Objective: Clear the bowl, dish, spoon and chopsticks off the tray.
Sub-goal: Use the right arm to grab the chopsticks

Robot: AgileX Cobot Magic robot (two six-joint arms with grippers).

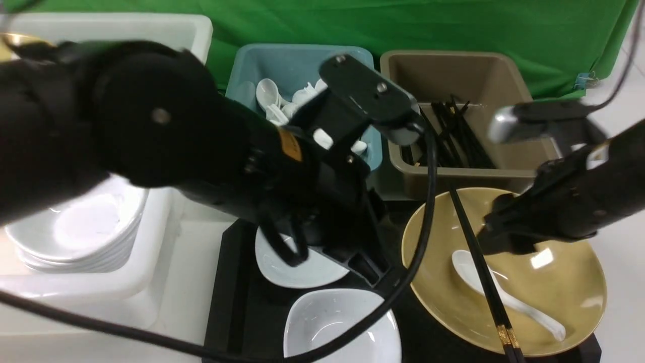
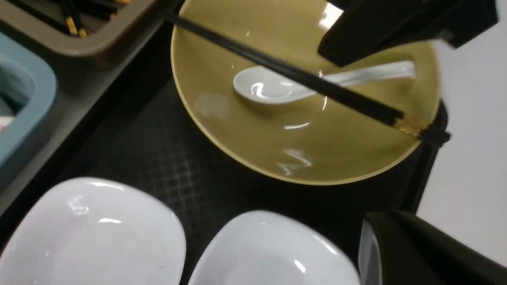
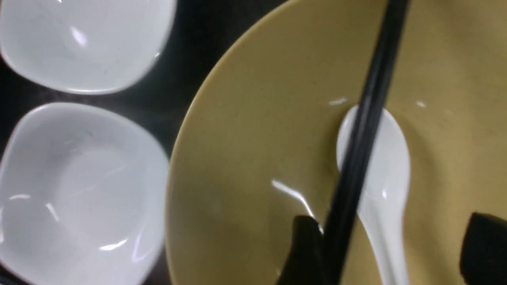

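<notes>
Black tray (image 1: 227, 302), right gripper (image 3: 392, 225) open, empty, straddling chopsticks (image 3: 356, 158) and spoon (image 3: 382, 174) in bowl (image 3: 245, 158)

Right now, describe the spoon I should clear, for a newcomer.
On the right of the large black textured tray sits a wide glossy mustard-yellow bowl. The white ceramic soup spoon lies inside it, crossed by long black chopsticks, unlike the white spoons heaped in the teal plastic bin.

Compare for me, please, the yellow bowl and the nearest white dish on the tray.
The bowl is mustard-yellow, round and far wider; the white dish is squarish. The spoon lies in the bowl, chopsticks across it; the dish is empty. Both are glossy and sit on the tray.
</notes>
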